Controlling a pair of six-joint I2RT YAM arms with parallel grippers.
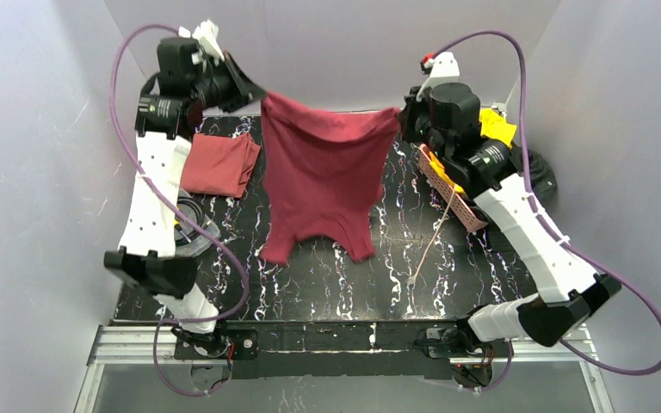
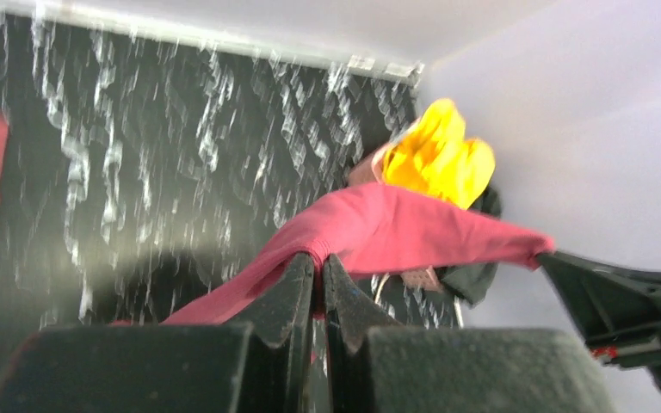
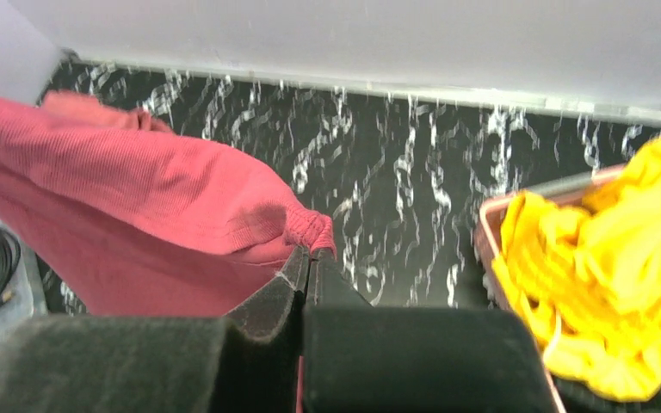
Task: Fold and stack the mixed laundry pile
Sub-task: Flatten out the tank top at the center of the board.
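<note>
A dark maroon garment [image 1: 323, 176] hangs stretched between my two grippers above the black marbled table [image 1: 327, 284], its lower hem touching the table. My left gripper [image 1: 254, 90] is shut on its left top corner, as the left wrist view shows [image 2: 318, 262]. My right gripper [image 1: 400, 116] is shut on its right top corner [image 3: 308, 254]. A salmon-red garment [image 1: 219, 163] lies folded at the back left. A bright yellow garment [image 1: 497, 126] sits in the pink basket [image 1: 447, 185], also in the right wrist view [image 3: 602, 275]. A charcoal-black garment [image 1: 540, 176] lies behind the right arm.
A thin cream cord [image 1: 435, 237] trails from the basket across the table. A rectangular clear container with black cables [image 1: 191, 228] sits at the left edge by the left arm. Grey walls close in the back and both sides.
</note>
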